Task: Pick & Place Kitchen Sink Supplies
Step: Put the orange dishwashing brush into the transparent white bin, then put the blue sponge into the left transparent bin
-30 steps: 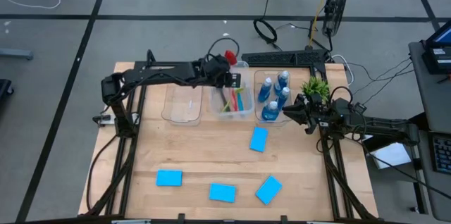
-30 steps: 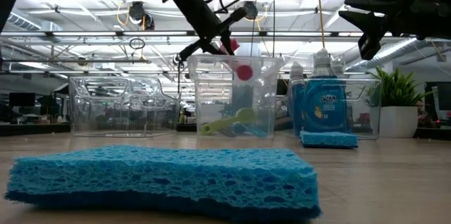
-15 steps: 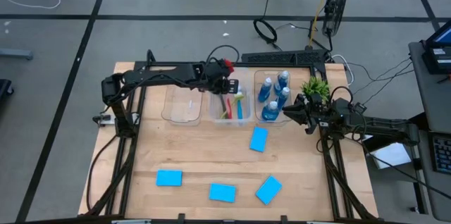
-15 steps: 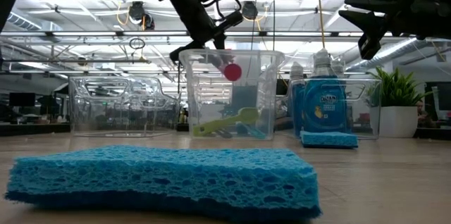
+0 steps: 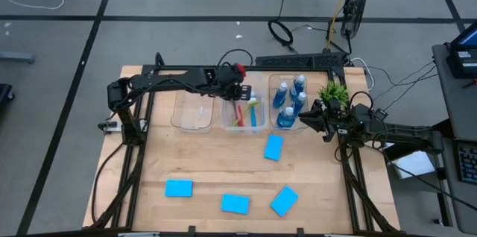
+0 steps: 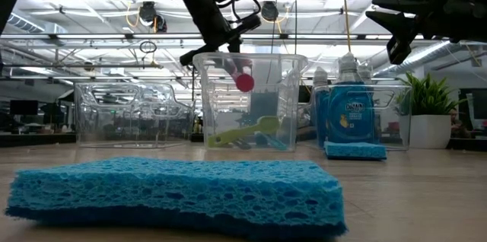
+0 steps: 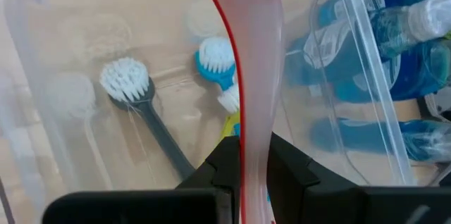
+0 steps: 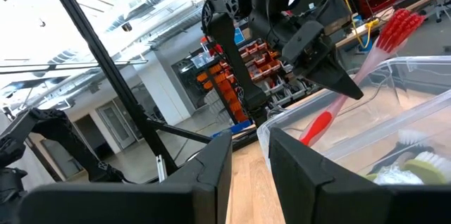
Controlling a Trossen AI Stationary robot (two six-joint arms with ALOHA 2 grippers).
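Observation:
My left gripper [image 5: 233,88] is over the middle clear bin [image 5: 260,116], shut on the red brush [image 8: 366,58]. The brush's bristle head [image 5: 240,68] is up and its red lower end [image 6: 244,82] is inside the bin. On the bin's floor lie the grey brush [image 7: 123,79], the blue brush [image 7: 215,55] and the yellow-green brush [image 6: 243,132]. Several blue bottles [image 5: 289,97] stand in the right bin. Several blue sponges [image 5: 273,147] lie flat on the table. My right gripper [image 5: 305,120] is open and empty beside the bottle bin. My left gripper pinches the red brush's translucent handle [image 7: 255,132] between its two fingers, about midway along it. The fingers [image 8: 331,76] slant down from above and lie across the handle. The brush is tilted, head up, with its lower end [image 8: 317,129] hanging inside the bin, clear of the floor.
An empty clear bin [image 5: 192,110] stands left of the middle one. A green potted plant [image 5: 333,92] stands at the far right behind my right gripper. One sponge [image 6: 175,192] lies close to the low camera. Bare wood lies between the bins and the near sponges.
My left gripper has moved a little toward the table's left edge and lowered the red brush. The brush's lower end has sunk further into the middle bin. The middle bin has shifted slightly leftward.

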